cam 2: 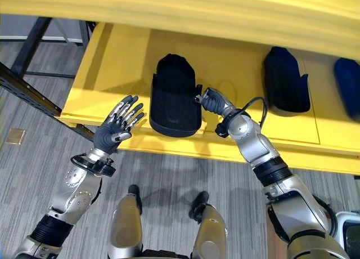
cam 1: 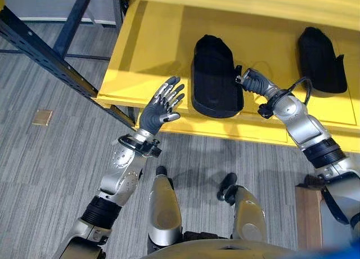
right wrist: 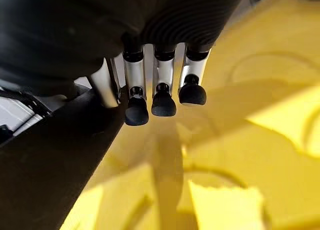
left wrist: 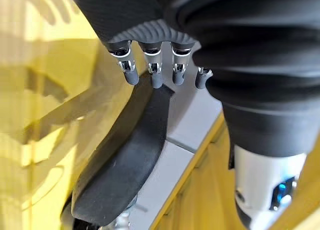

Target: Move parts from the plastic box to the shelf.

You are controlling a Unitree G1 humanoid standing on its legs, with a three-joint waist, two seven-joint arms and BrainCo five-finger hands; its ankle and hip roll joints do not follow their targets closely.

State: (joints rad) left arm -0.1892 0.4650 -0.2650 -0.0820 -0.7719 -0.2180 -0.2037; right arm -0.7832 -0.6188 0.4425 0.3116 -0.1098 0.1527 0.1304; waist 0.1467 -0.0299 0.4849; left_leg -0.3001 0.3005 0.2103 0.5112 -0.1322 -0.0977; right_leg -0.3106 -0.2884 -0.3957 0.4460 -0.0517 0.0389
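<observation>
Down low, grey striped carpet (cam 1: 50, 174) runs under everything, and a small tan square (cam 1: 42, 117) sits on it off to the robot's left. Up comes the left hand (cam 1: 160, 106), raised at the front lip of the yellow shelf (cam 1: 152, 50), fingers straight and fanned wide, palm empty, just beside the near left corner of a black part (cam 1: 215, 79) but not touching it. That black part is a long, rounded moulded piece, its near end close to the shelf's front edge. Over on the other side, the right hand (cam 1: 251, 80) reaches in from the robot's right and meets the part's right edge; the right wrist view has its fingers (right wrist: 162, 90) hanging fairly straight beside the dark edge, over the yellow surface, with the thumb against the part, though whether that is a pinch or only a touch I cannot tell. Further right on the same shelf, well apart, rests a second black part (cam 1: 319, 59), and the right eye view catches a blue part (cam 2: 347, 81) beyond that. A dark blue perforated rack post (cam 1: 45, 56) slants away to the robot's left, with a yellow upper shelf (cam 2: 225, 11) overhanging at the back.
</observation>
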